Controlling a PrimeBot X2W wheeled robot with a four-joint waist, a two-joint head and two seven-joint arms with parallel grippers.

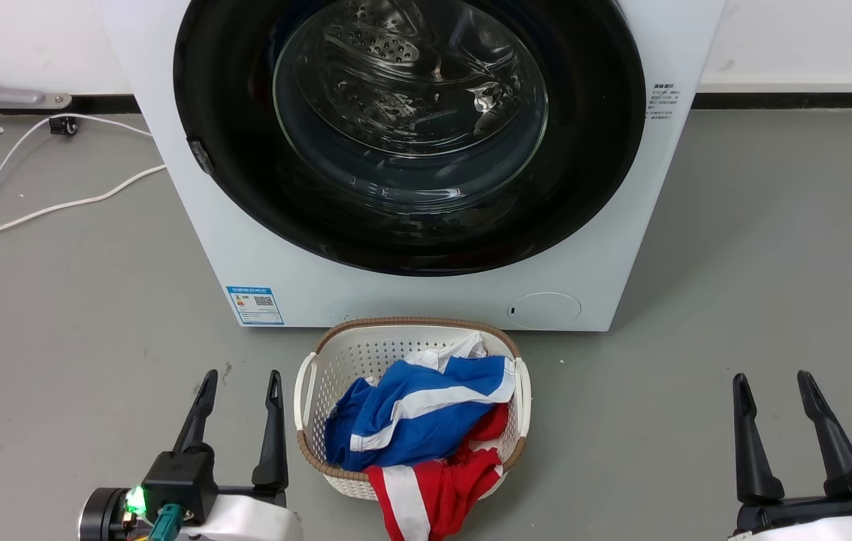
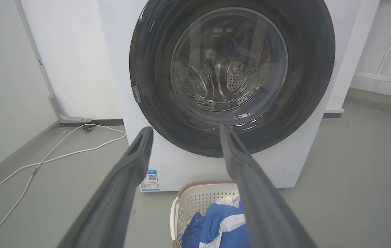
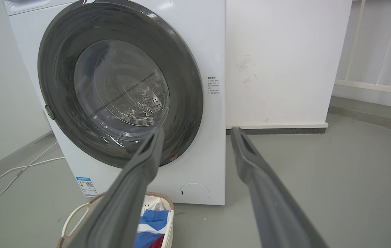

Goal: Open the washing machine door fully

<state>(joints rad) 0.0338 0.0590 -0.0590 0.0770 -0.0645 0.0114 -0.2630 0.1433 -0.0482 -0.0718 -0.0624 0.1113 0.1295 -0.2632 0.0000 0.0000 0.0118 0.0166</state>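
A: As we list from the left, item one: white cable (image 1: 35,207), loose on the grey floor (image 1: 771,263), running toward the wall.
B: Item two, our left gripper (image 1: 242,376): fingers spread wide, nothing between them, well above the floor, just left of the basket.
A: Item three, the washing machine (image 1: 246,248), white, standing against the wall. The washing machine door (image 1: 591,150) lies shut flat against its front, with a small latch tab (image 1: 199,155) at its left edge. We see the steel drum (image 1: 385,45) through the glass.
B: Low on that front: blue label (image 1: 255,304) at left, round flap (image 1: 544,309) at right.
A: Item four, laundry basket (image 1: 336,353), on the floor just before the washer, between our grippers. It holds a blue-and-white garment (image 1: 418,409) over a red-and-white one (image 1: 463,481), which spills over the near rim.
B: Item five, our right gripper (image 1: 771,377): likewise wide open, empty, well apart from the door.
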